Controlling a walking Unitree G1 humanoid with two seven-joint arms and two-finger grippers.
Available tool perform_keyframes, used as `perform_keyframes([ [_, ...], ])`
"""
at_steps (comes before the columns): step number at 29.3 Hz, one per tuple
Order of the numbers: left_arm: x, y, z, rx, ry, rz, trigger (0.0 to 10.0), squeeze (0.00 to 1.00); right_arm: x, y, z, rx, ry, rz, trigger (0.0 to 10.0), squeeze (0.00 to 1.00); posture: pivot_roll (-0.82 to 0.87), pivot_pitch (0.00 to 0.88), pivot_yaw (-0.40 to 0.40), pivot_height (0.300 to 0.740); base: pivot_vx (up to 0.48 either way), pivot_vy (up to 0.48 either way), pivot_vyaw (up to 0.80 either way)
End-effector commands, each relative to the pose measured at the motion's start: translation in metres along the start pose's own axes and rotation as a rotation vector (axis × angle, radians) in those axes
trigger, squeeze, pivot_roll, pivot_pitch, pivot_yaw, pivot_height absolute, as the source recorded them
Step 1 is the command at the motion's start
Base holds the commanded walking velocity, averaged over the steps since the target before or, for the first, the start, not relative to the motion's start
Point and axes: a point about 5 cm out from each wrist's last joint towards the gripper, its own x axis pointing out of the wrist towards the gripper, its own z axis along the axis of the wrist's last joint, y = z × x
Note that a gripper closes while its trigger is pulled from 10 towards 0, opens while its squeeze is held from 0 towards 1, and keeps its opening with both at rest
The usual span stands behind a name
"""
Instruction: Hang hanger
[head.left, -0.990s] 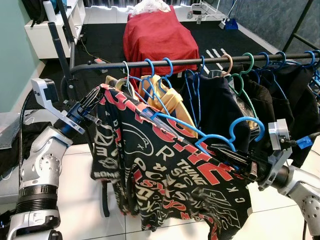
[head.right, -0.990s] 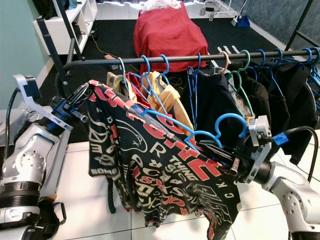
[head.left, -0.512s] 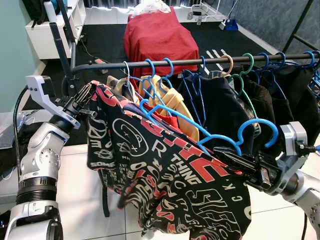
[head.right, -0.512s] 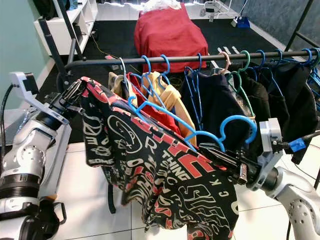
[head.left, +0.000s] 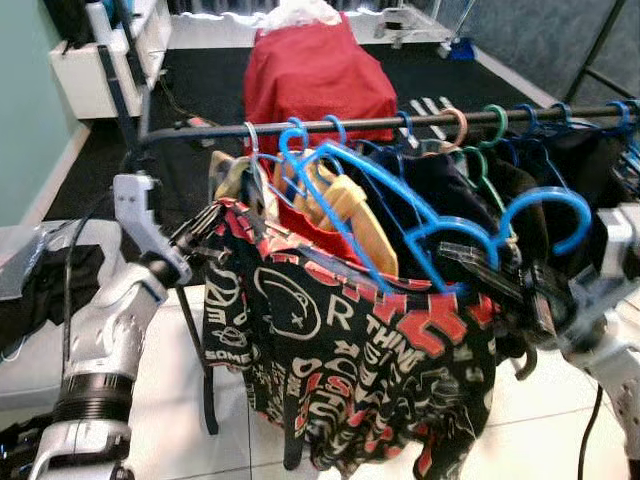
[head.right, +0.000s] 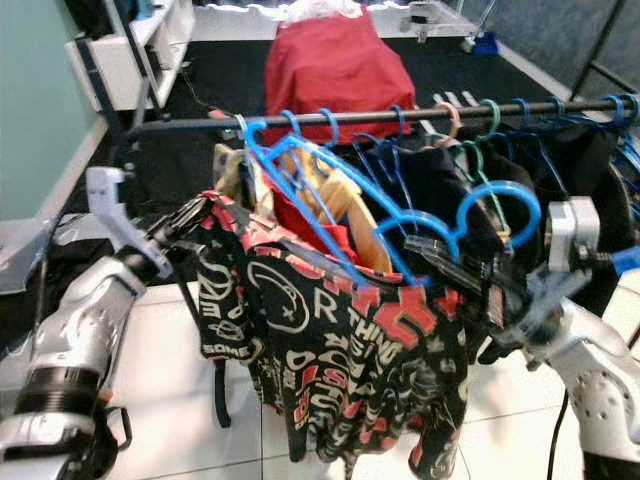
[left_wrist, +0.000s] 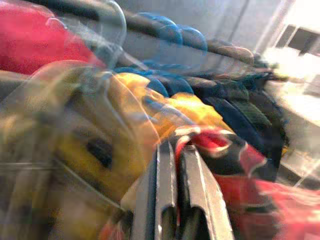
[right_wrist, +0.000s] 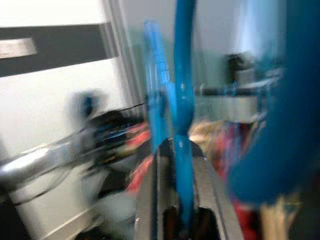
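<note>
Right eye view, right end effector (head.right: 455, 262) pinching blue hanger (head.right: 400, 225), left end effector (head.right: 195, 222) pinching printed shirt (head.right: 340, 350)

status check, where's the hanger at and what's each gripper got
Right gripper shut on blue hanger, hook not yet over rail. Left gripper pinching printed shirt. Rail crowded with hung clothes.

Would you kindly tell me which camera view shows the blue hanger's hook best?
The left eye view: the blue hanger's hook curls clear of the rail. The right eye view shows the same. The right wrist view shows the right gripper clamping the blurred stem; the left wrist view shows the shirt.
</note>
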Motion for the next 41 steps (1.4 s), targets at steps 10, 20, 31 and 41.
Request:
perform_keyframes([
  [10,0.008,-0.096,0.008,-0.172,-0.104,-0.539,2.2,0.0,0.014,-0.049,-0.005,-0.052,-0.143,-0.483,0.0,0.0,-0.08,0.112,0.006,0.74,0.0,0.0,0.0],
  [20,0.02,-0.119,-0.01,-0.154,-0.019,-0.534,5.9,0.0,0.038,-0.03,-0.002,-0.011,-0.171,-0.295,0.0,0.0,-0.08,0.099,0.007,0.74,0.0,0.0,0.0],
  [31,0.0,-0.04,0.005,-0.09,-0.039,-0.048,10.0,0.0,0.024,0.006,-0.046,-0.002,0.081,-0.121,10.0,0.0,-0.08,0.11,0.01,0.74,0.0,0.0,0.0],
  [41,-0.039,-0.007,-0.004,-0.053,0.049,0.143,10.0,0.0,0.002,0.003,-0.078,-0.003,0.247,-0.209,10.0,0.0,-0.08,0.118,0.01,0.74,-0.059,0.0,0.0],
])
